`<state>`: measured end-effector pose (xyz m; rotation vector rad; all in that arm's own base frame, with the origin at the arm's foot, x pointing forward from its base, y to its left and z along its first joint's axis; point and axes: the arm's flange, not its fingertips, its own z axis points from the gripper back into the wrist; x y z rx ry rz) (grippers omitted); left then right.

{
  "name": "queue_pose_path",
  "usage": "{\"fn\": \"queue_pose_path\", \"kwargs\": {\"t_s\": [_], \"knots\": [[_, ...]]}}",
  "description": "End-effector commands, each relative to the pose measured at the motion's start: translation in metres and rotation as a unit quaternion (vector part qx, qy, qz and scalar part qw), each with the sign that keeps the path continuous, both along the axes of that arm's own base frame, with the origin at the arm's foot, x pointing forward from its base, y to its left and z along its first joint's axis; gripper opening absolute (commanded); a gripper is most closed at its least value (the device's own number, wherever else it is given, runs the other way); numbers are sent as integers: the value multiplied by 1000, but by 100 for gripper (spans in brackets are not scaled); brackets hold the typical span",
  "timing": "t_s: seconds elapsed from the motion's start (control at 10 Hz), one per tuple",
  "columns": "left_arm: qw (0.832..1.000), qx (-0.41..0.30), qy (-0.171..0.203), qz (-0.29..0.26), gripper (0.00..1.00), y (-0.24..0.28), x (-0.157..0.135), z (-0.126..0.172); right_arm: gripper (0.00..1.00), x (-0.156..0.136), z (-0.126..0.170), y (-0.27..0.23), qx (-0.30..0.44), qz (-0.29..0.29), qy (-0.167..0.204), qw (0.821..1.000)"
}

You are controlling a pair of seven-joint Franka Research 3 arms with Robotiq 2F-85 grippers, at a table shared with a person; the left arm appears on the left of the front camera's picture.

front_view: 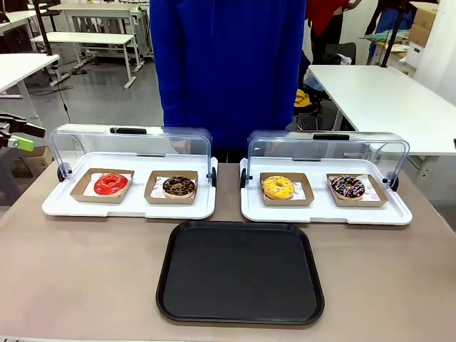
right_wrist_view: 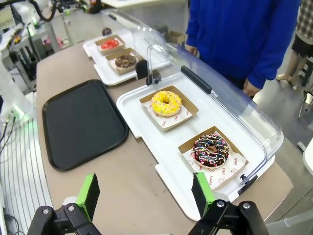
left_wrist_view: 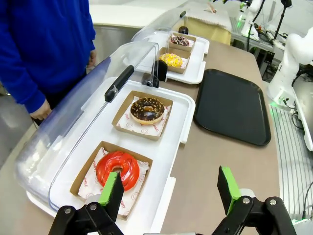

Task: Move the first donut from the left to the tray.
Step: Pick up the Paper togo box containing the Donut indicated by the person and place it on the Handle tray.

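Observation:
The first donut from the left [front_view: 110, 184] has glossy red icing and lies in a small brown cardboard dish at the left end of the left white tray. The left wrist view shows this red donut [left_wrist_view: 117, 169] well ahead of my left gripper [left_wrist_view: 170, 193], which hangs open in the air beyond the white tray's left end with nothing between its fingers. The black tray [front_view: 240, 271] lies bare at the table's front middle, and it is also seen as the black tray [left_wrist_view: 232, 105] to the right. My right gripper [right_wrist_view: 146, 196] is open and holds nothing, above the table beside the right white tray.
A chocolate donut [front_view: 179, 187] shares the left white tray [front_view: 128, 206]. A yellow donut [front_view: 278, 187] and a sprinkled donut [front_view: 348, 187] lie on the right white tray [front_view: 324, 212]. Both clear lids stand raised at the back. A person in blue [front_view: 228, 64] stands behind.

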<state>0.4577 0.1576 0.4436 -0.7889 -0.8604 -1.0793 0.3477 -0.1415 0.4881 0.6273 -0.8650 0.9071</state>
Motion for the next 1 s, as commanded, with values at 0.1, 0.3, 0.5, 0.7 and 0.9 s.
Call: {"fn": "queue_pose_path", "kwargs": {"t_s": [0.1,0.3,0.5,0.7,0.9], "knots": [[1000,-6,-3,-1,100,-1,-2,1,100,3,0,-2,7,8,-17,1000],[1000,-6,-3,-1,100,-1,-2,1,100,3,0,-2,7,8,-17,1000],[1000,-6,-3,-1,100,-1,-2,1,100,3,0,-2,7,8,-17,1000],[1000,-6,-3,-1,100,-1,-2,1,100,3,0,-2,7,8,-17,1000],[1000,-6,-3,-1,100,-1,-2,1,100,3,0,-2,7,8,-17,1000]]}}
